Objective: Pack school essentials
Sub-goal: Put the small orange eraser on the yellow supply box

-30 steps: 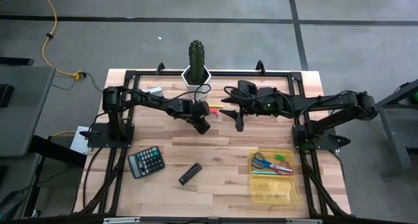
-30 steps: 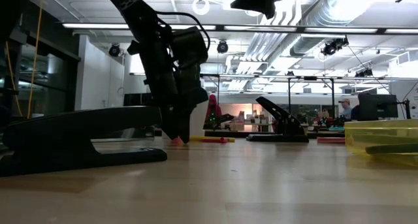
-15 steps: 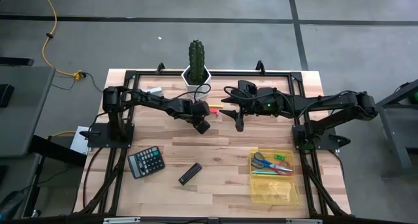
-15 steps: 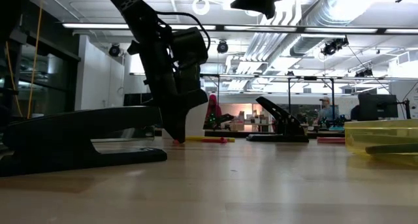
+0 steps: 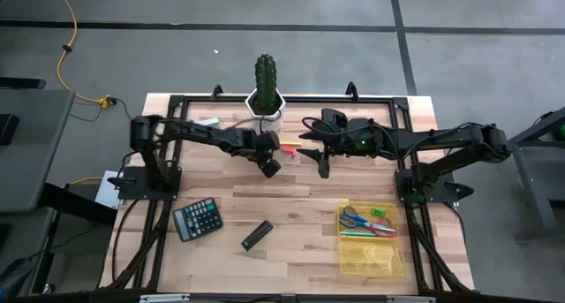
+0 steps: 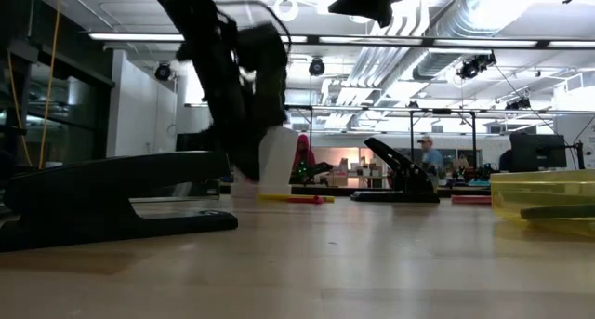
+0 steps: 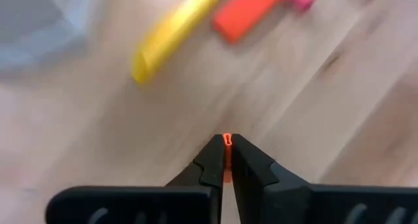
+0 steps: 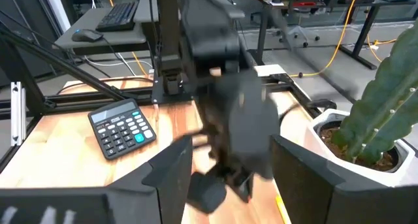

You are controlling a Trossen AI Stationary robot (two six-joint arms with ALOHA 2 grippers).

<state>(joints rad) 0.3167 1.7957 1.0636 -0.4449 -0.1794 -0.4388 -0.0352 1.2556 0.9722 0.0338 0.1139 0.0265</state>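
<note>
Two closed fingers of the left gripper (image 7: 226, 160) pinch a thin orange sliver, seemingly a pen held only at its tip; such a shallow nip could let it slip or swivel when carried. Just beyond lie a yellow marker (image 7: 176, 31) and red marker (image 7: 247, 14) on the table (image 5: 300, 206). The right gripper (image 5: 323, 169) hangs open, empty. Farther off, the yellow tray (image 5: 353, 255) holds scissors (image 5: 357, 219) and pens.

Open worktop (image 5: 300, 210) mid-span between calculator (image 5: 198, 219), stapler (image 5: 257, 234) and yellow tray (image 5: 372, 238): clear passage there. Back edge is tight: cactus pot (image 5: 266, 100) stands just behind the left claw (image 5: 270, 168), right claw (image 5: 322, 166) hangs near beside it. Both arms span the back half; frame rails line the sides.
</note>
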